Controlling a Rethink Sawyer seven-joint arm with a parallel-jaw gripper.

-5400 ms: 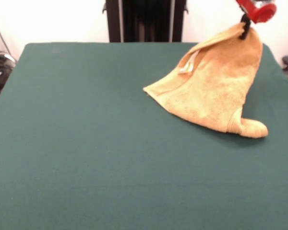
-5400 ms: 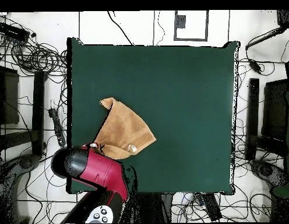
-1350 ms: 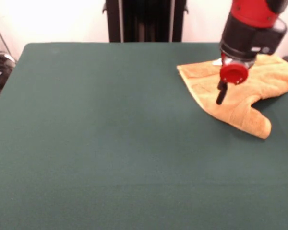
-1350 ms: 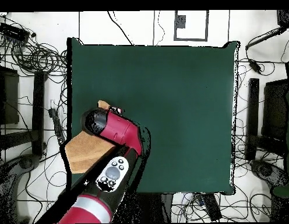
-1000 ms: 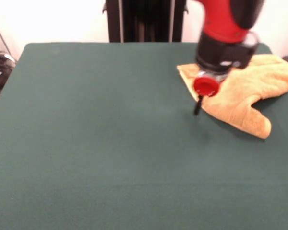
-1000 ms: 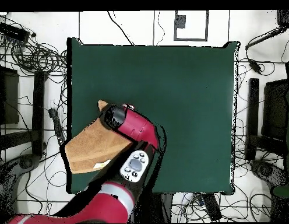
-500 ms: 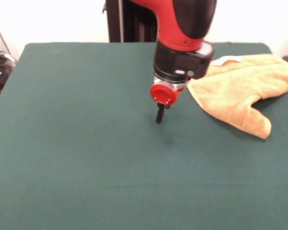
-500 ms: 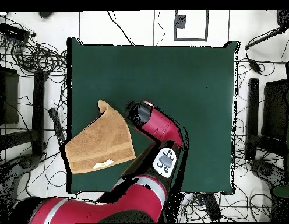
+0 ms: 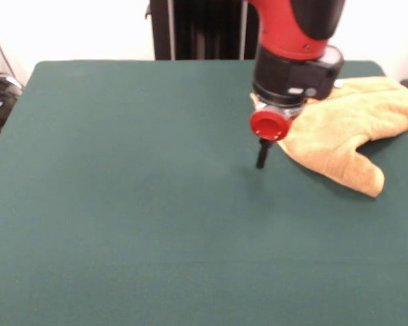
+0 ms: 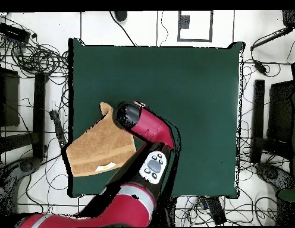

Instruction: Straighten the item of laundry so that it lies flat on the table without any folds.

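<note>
The claw (image 9: 262, 155) hangs over bare table (image 9: 122, 204), holding nothing; whether it is open or closed cannot be told. The oven mitt lies just beside it, toward the table's right edge in the front view, spread out mostly flat.

Nothing readable anywhere: no words, brand marks or numbers on the oven mitt, the table (image 9: 122, 204) or the arm (image 10: 151, 142) (buttons on its casing, but no legible markings).
</note>
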